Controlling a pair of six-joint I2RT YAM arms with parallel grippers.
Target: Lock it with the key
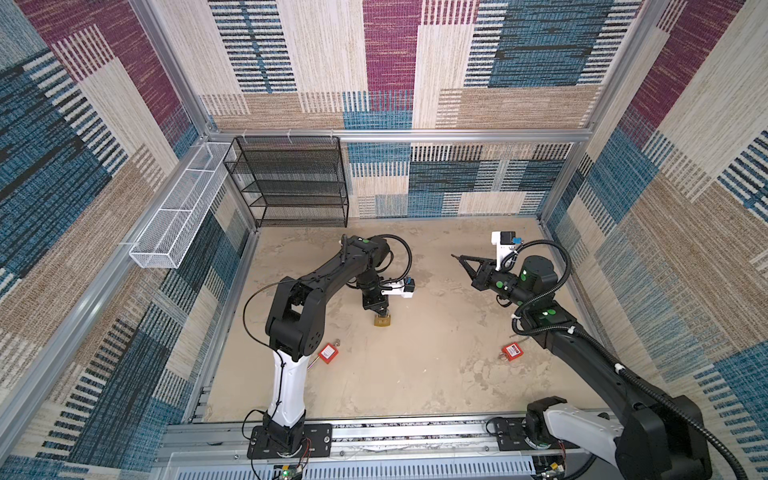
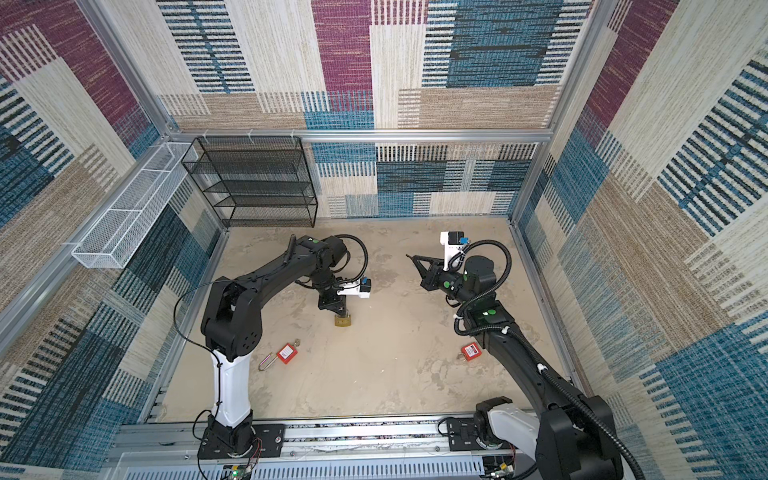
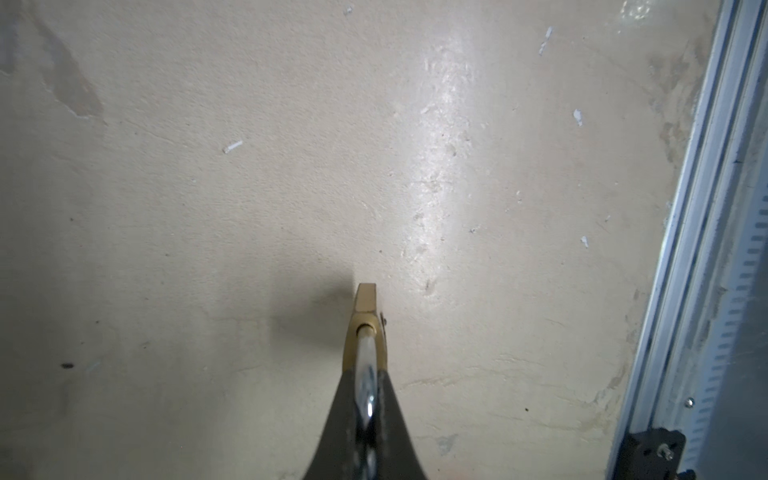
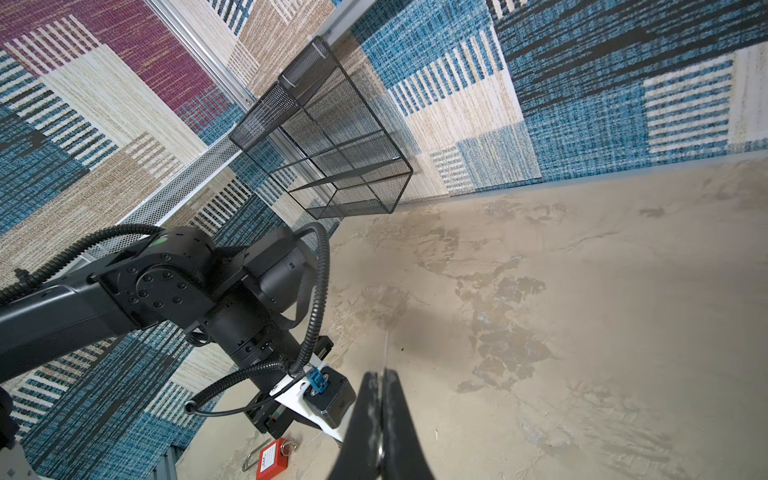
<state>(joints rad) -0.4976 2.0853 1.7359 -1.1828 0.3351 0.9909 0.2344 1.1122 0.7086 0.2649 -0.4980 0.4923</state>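
I am looking down on a beige worktop (image 1: 415, 374) inside a cell with patterned walls, where 2 black arms are reaching in. The left claw (image 1: 381, 313) is pinching the silver shackle (image 3: 365, 357) of a brass padlock (image 1: 382, 321), which is hanging body-down near the middle of the worktop. I judge it is being held this way to steady the body and leave its underside free for the other arm. The right claw (image 1: 457, 258) is hovering raised and well apart from the padlock. Its fingers are pressed together and pointing toward the left arm, seemingly holding the key (image 4: 386, 349) ready. Both top views are showing only a tiny dark tip there. The right wrist view is showing a thin metal sliver poking edge-on past the closed fingertips, which is why I am taking it for the key, though not with certainty. The left wrist view is showing the shackle entering the brass body, with the padlock's shadow close beside it, so I cannot tell whether the body is touching the worktop. 2 others are lying unused: the left red padlock (image 1: 328, 353) beside the left arm and the right red padlock (image 1: 512, 351) beside the right arm.
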